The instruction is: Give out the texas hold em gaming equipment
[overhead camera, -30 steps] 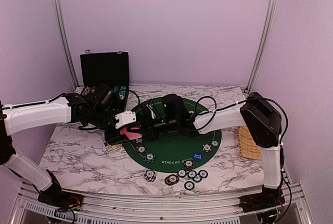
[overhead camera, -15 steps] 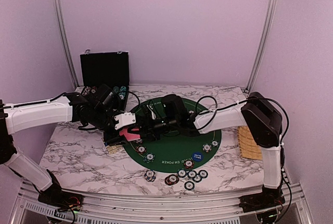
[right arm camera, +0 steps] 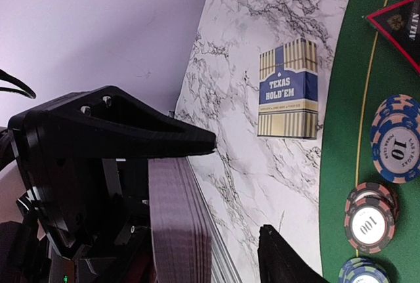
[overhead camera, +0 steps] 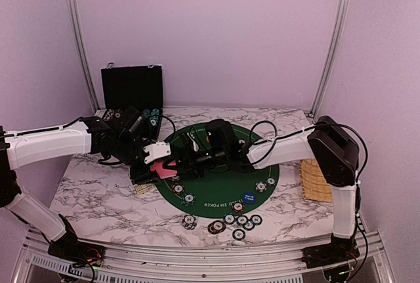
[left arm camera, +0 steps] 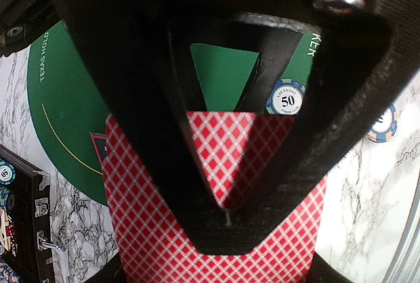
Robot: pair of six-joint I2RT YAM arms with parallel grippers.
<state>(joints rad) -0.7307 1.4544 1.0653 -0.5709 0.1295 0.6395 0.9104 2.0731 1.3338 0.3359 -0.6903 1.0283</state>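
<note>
Left claw (overhead camera: 157, 163): clamped shut on the deck of red-backed cards (left arm camera: 151, 230), held above the desk (overhead camera: 98, 197) at the rim of the green mat (overhead camera: 223, 188).
Right claw (overhead camera: 190, 160): tip to tip with the left claw at the deck. Whether its jaws grip a card cannot be told.
Left wrist view alone: the diamond-patterned backs of the deck spread flat under the claw. Past its tips are green mat and a 50 chip (left arm camera: 287, 101). The black chip case (left arm camera: 20, 230) lies off to one side.
Right wrist view alone: the deck shows edge-on, as a stack of card edges in the left claw. One right finger (right arm camera: 282, 260) stands just beside the stack, with a sliver of desk between. Farther out a card box (right arm camera: 287, 89) lies on bare marble, just off the mat. On the mat are a triangular marker (right arm camera: 400, 23), a 10 chip stack (right arm camera: 397, 145) and a 100 chip stack (right arm camera: 367, 224).
Top view alone: a row of chips (overhead camera: 230, 220) and a blue marker (overhead camera: 248, 197) lie well short of both claws, toward the arm bases. A wicker basket (overhead camera: 314, 181) sits far out on the right claw's side.
</note>
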